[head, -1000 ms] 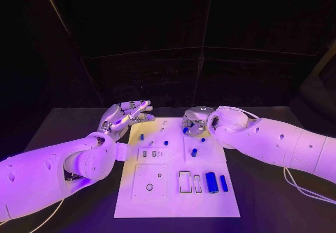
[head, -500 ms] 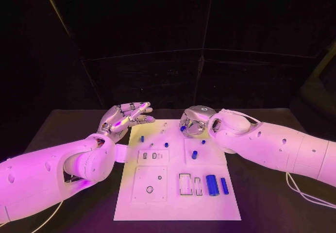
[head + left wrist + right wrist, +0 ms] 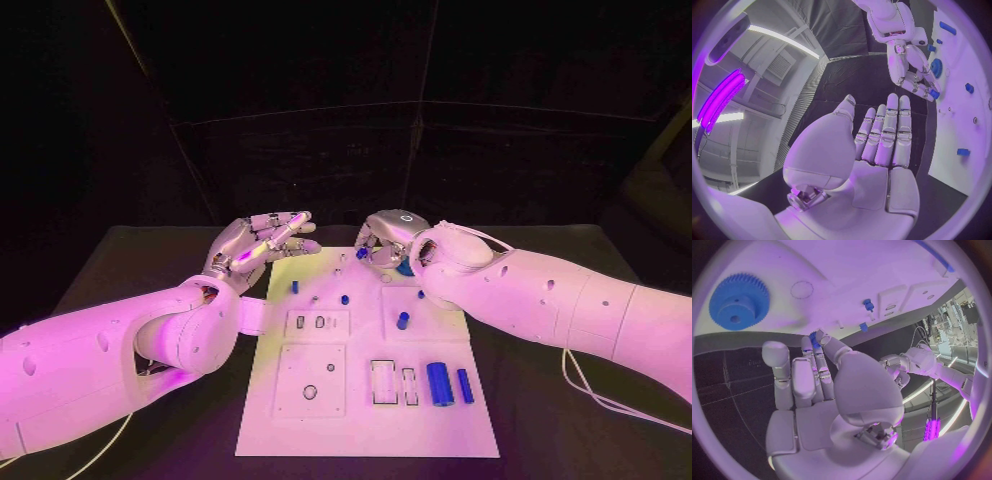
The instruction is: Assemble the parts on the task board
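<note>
Right hand (image 3: 387, 243) hovers over the task board's (image 3: 368, 420) far edge, a small blue part (image 3: 813, 336) pinched in its fingers. Left hand (image 3: 260, 243) waits beside the board, fingers straight, holding nothing. Looks like a carry; next comes finding its socket and lowering.

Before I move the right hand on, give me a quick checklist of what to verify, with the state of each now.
1. Right hand holds a part: ok, a small blue part is pinched at its fingertips.
2. Left hand free: ok, fingers straight, nothing in it.
3. Left hand off the task board: ok, it hangs beside the board's far left corner.
4. Blue gear near the right hand: ok, it lies flat on the board.
5. Which hole the held part belongs in: cannot tell.
6. Two blue cylinders at the board's near right: ok, they lie side by side.
</note>
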